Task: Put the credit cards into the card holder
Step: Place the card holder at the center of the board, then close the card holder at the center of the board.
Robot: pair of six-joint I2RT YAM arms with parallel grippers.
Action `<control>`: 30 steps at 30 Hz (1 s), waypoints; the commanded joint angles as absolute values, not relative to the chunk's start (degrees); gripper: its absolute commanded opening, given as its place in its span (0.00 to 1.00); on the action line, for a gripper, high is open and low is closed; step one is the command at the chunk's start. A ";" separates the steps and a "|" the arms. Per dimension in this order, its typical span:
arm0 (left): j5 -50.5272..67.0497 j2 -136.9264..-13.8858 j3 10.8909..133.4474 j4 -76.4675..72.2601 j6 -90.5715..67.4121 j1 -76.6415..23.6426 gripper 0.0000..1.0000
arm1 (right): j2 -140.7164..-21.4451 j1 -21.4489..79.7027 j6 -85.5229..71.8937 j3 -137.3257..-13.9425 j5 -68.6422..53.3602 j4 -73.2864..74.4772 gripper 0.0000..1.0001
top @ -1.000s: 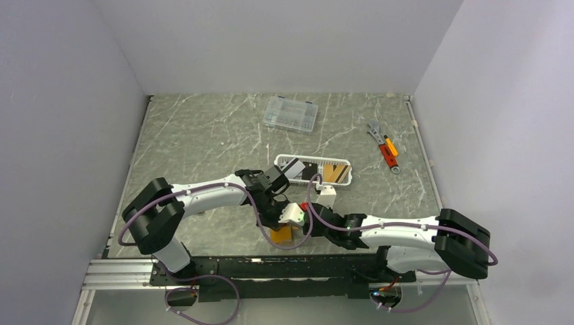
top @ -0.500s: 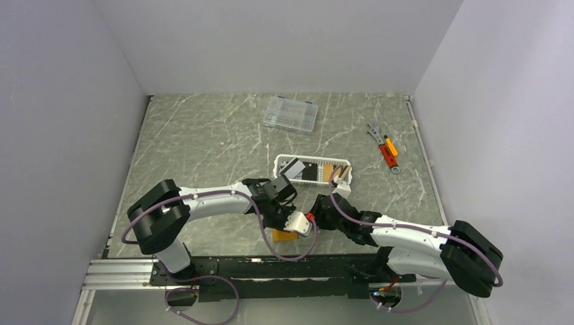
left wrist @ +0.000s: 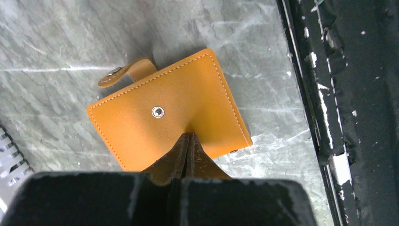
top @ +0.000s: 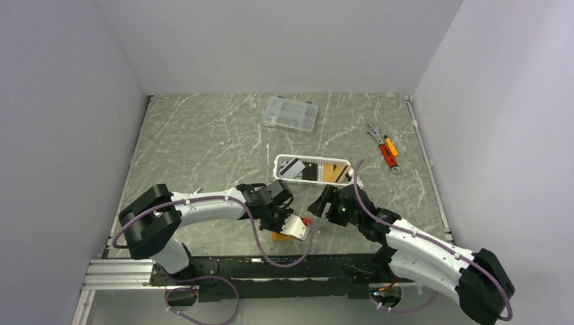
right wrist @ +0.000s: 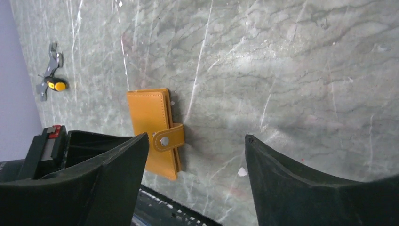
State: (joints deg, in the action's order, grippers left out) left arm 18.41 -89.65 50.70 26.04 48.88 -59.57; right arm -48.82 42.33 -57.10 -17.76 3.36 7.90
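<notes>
The left gripper (left wrist: 188, 141), fingers pressed together, pressed down on the top of the orange card holder (left wrist: 188, 94). The holder lay flat on the table, in front of the white basket (top: 278, 164) and slightly to its left. Just in front of the basket, the right gripper (right wrist: 196, 137) hung with its 2 fingers spread wide around nothing. The credit cards (top: 294, 168) stood inside the basket, none yet pocketed, so the step in hand appeared to be opening the holder. The next move likely called for folding back the cover, then fetching 1 card from the basket. The left wrist view showed the snap strap (left wrist: 123, 74) free of its stud, a detail the overhead view hid under the arm. Only the overhead view showed the cards.
</notes>
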 commanded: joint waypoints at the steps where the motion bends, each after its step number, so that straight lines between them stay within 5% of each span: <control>1: 13.71 -86.91 49.81 30.11 49.67 -59.50 0.00 | -51.94 41.54 -53.07 -25.45 -1.84 13.33 0.64; 5: 13.21 -84.04 51.55 32.75 49.03 -59.55 0.00 | -61.96 41.51 -50.06 -32.70 -6.14 17.82 0.34; 7: 13.30 -82.90 51.87 33.53 48.44 -59.50 0.00 | -67.51 41.49 -49.19 -36.45 -8.58 20.37 0.29; 18: 15.01 -78.08 48.01 30.87 48.65 -60.12 0.00 | -77.68 44.58 -50.23 -46.61 -12.28 27.62 0.46; 30: 13.21 -83.00 46.13 25.38 51.49 -63.09 0.00 | -91.56 49.67 -50.57 -57.70 -5.71 37.29 0.42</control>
State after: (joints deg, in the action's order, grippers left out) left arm 13.58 -82.08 45.58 28.14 50.35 -62.74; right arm -88.82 49.60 -50.11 -53.67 -9.15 31.42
